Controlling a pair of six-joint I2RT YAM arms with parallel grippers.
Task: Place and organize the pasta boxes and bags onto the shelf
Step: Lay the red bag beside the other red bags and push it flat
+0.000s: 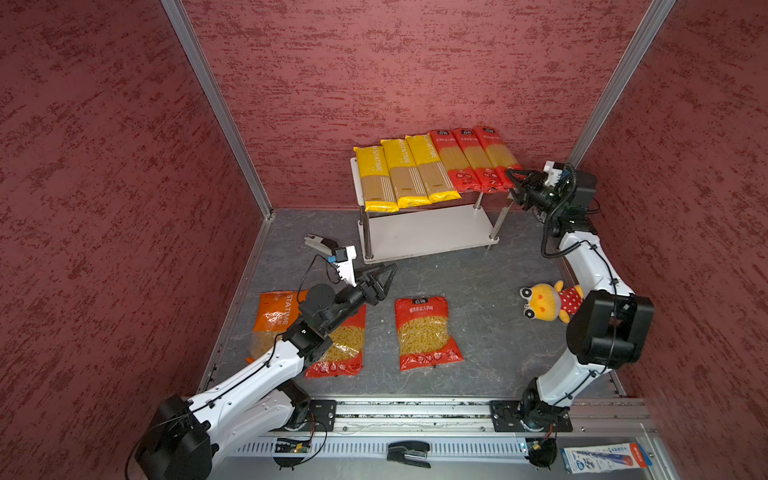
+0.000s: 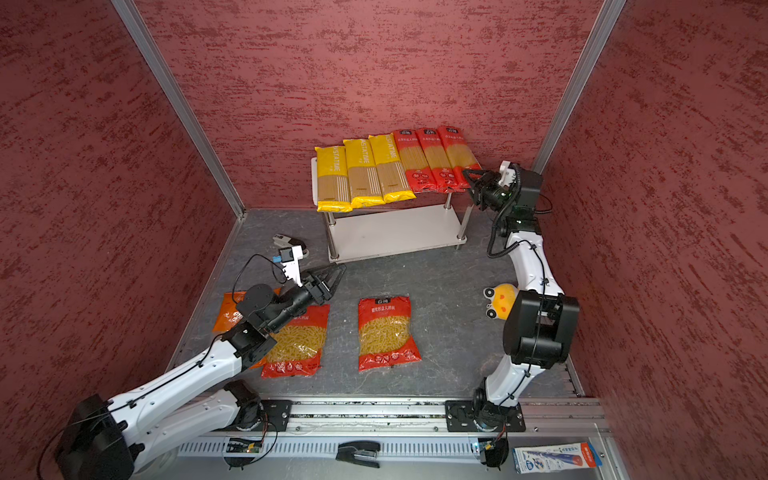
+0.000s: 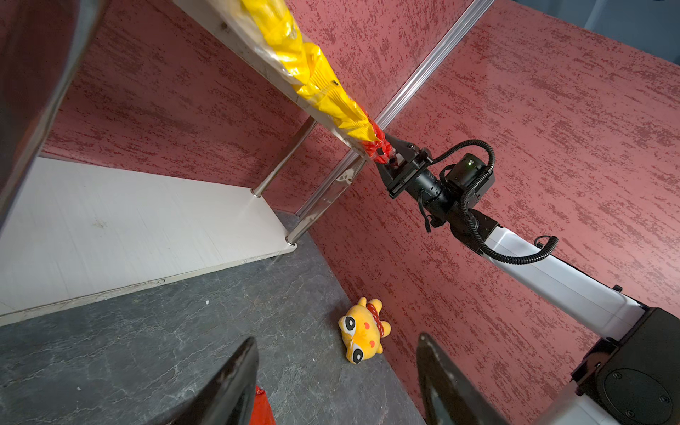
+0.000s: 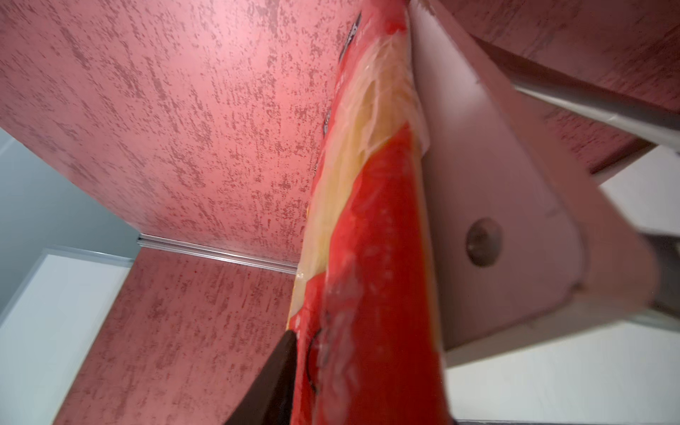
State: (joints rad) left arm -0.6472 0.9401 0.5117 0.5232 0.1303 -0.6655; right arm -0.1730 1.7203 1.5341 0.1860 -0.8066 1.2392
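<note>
Red spaghetti pack (image 1: 496, 158) sat where?
Reply: shelf (image 1: 428, 232) top, right end, likely colour-sorted. Right gripper (image 1: 512, 183) straddled its overhanging end; grip unclear. Left gripper (image 1: 387, 284) gaped empty before shelf, probably awaiting floor bags (image 1: 426, 332).

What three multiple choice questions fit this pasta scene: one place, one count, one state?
1. Where on the shelf do the six long spaghetti packs lie? A top board; B lower board; C under it.
2. How many short-pasta bags lie on the floor? A one; B two; C three.
3. The left gripper is: A open and empty; B shut on a bag; C out of view.
Answers: 1 A, they lie side by side across the top board; 2 C, two red and one orange; 3 A, its fingers stand apart with nothing between.
</note>
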